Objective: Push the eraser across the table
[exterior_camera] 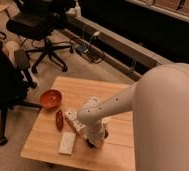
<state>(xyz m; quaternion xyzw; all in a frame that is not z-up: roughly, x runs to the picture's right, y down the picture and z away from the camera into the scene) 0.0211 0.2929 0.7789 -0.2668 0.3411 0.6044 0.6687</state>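
Gripper [93, 141] low over tabletop [40, 145], near front edge, just right of pale block [67, 142]. Jaws state: cannot tell. Eraser [91, 144]: only dark sliver visible under gripper. Step judged: contact and push. Next: steady sideways sweep, holding contact.

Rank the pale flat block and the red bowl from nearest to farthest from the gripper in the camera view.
The gripper is down at the table's near edge.
1. Pale flat block, to its left near the front edge.
2. Red bowl, at the far left corner.
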